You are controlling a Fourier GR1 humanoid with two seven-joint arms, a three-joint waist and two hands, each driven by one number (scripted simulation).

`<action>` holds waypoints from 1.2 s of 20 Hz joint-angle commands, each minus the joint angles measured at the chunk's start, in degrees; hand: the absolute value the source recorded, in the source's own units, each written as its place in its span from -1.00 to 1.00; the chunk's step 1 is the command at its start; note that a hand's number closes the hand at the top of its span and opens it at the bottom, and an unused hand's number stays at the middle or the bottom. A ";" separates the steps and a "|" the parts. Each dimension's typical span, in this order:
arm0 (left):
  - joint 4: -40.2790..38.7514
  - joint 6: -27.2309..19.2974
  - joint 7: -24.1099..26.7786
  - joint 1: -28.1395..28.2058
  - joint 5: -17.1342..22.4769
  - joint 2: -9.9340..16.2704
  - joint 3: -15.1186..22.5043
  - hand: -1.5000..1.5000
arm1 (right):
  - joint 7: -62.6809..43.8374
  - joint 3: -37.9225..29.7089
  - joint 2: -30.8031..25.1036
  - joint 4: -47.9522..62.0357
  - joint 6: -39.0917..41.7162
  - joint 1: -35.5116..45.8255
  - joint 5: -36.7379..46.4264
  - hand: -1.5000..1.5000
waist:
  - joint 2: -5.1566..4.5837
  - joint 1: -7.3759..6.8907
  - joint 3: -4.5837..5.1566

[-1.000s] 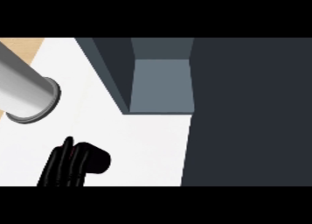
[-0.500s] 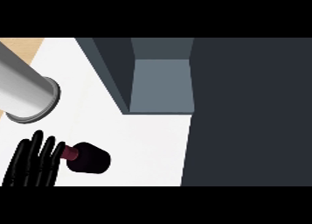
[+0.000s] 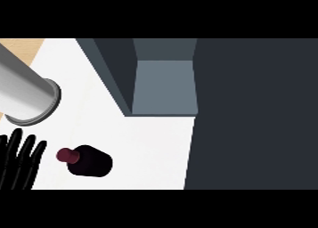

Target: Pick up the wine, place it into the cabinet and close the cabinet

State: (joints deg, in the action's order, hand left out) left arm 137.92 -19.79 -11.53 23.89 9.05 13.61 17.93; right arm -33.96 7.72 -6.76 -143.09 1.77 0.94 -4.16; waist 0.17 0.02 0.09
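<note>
So only one hand is showing here, the black left hand [image 3: 16, 165], sitting way down in the lower left corner of the head view. Its fingers [image 3: 28, 153] are sticking straight out and spread a bit, pointing up the view, so it's hanging there open and not gripping anything.

Just to the right of those fingers, the dark wine bottle with the maroon cap [image 3: 89, 161] is standing on the white counter top [image 3: 148, 147]. We're looking at it nearly from above, so it's mostly showing as a dark round blob with the maroon cap [image 3: 67, 155] poking out on the side facing the hand. The cap is sitting really close to the fingers, but I'm seeing a thin strip of white between them, so it's looking like they're apart and not touching.

Right above the hand, a separate grey cylinder-shaped object [image 3: 20, 91] is coming in from the upper left, its rimmed end pointing down toward the hand.

Up and to the right of the hand, well away from it and from the bottle, the dark blue-grey cabinet [image 3: 115, 71] is standing open, showing a lighter blue-grey inside [image 3: 165, 87]. Further right, a big dark panel [image 3: 260, 116] is taking up that whole side; I can't tell whether that's the door.
</note>
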 commanded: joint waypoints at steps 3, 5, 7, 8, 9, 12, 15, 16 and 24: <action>-3.94 6.41 6.02 4.37 7.65 -0.82 -3.88 -1.00 | -7.99 -3.43 -1.25 -8.24 -1.32 3.54 -5.54 -1.00 | 0.04 -0.37 0.00; -9.02 8.20 7.07 1.11 10.30 -1.37 -6.24 -1.00 | -6.64 -0.69 -0.52 -9.39 -0.09 -0.46 -4.56 -1.00 | 0.00 0.15 -0.03; -8.78 10.14 8.45 3.96 10.15 -0.97 -6.18 -1.00 | -6.15 -0.63 -0.55 -8.84 0.04 0.06 -2.99 -1.00 | 0.01 -0.14 -0.04; -13.15 13.18 11.76 2.78 13.54 -0.27 -10.40 -1.00 | -5.35 -3.05 -1.46 -9.45 1.60 -1.82 -7.04 -1.00 | 0.02 0.11 -0.03; -12.68 12.28 10.47 2.69 12.11 -1.24 -8.18 -1.00 | -4.23 -2.14 0.08 -7.21 0.25 0.37 -4.84 -1.00 | -0.04 -0.05 -0.06; -18.28 12.82 15.00 2.19 10.85 -2.79 -10.11 -1.00 | -5.45 -2.73 0.10 -6.45 -0.11 1.56 -4.63 -1.00 | -0.06 -0.05 -0.06; -23.96 15.06 19.18 0.21 10.45 -3.26 -11.50 -1.00 | -6.92 0.14 1.21 -7.00 -1.23 3.24 -1.70 -1.00 | -0.05 0.00 -0.02; -28.39 16.18 18.82 -3.81 13.86 -1.81 -16.61 -1.00 | -4.56 0.75 1.73 -8.44 -0.16 -0.96 -2.26 -1.00 | -0.07 0.55 -0.03; -31.46 19.04 23.05 0.32 10.41 -4.10 -13.89 -1.00 | -6.29 -3.29 -0.09 -7.66 1.44 1.05 -4.42 -1.00 | -0.07 0.05 -0.08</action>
State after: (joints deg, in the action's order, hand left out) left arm 109.91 -2.73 9.21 24.01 19.47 9.71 5.24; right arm -36.81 5.56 -6.23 -142.82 2.68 4.25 -4.34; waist 0.09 0.06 0.02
